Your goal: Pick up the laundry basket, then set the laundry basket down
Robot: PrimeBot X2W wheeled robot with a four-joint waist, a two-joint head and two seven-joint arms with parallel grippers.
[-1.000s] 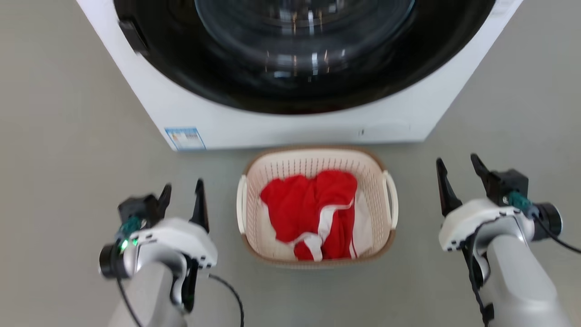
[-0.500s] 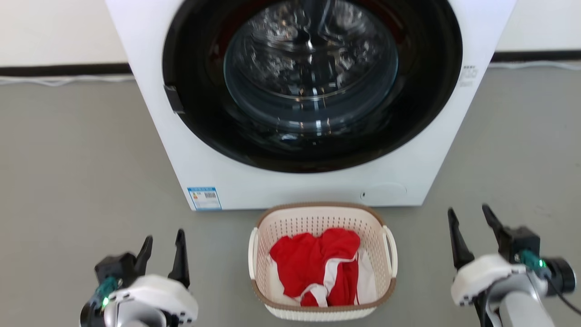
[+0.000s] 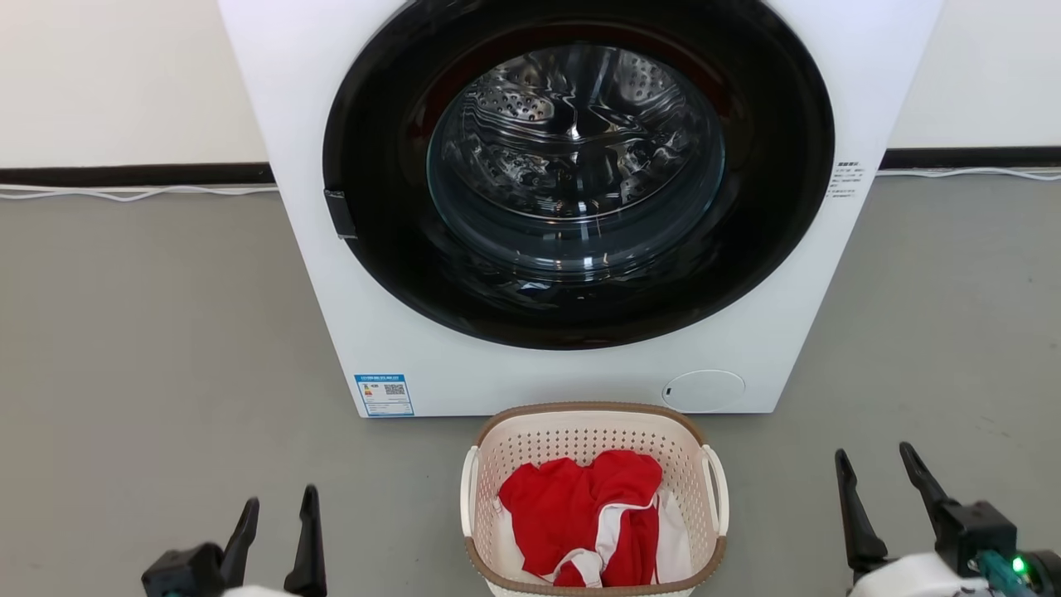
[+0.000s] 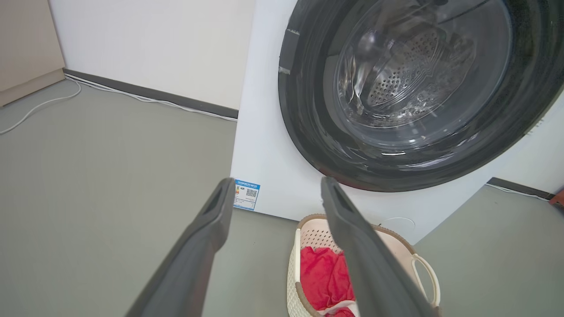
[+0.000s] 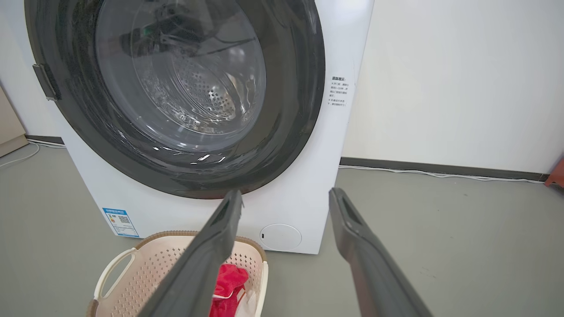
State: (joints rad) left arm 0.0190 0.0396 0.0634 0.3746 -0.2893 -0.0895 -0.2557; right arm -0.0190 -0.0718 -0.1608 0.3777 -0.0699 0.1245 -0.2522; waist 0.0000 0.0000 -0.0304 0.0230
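The laundry basket (image 3: 593,431) stands on the grey floor just in front of the washing machine, cream and perforated with a brown rim and two white loop handles. Red and white clothes (image 3: 584,518) lie inside it. My left gripper (image 3: 278,518) is open at the lower left, well apart from the basket. My right gripper (image 3: 874,473) is open at the lower right, also clear of it. The left wrist view shows the basket (image 4: 315,231) between and below the open left gripper (image 4: 275,187). In the right wrist view the basket (image 5: 145,257) sits left of the open right gripper (image 5: 286,196).
A large white washing machine (image 3: 530,377) with a dark round glass door (image 3: 576,174) stands right behind the basket. A black skirting strip and white cable (image 3: 124,192) run along the wall. Bare grey floor (image 3: 166,348) lies on both sides.
The head camera has tilted up, so more of the machine door is in view and basket and grippers sit lower. Both grippers stay open and apart from the basket.
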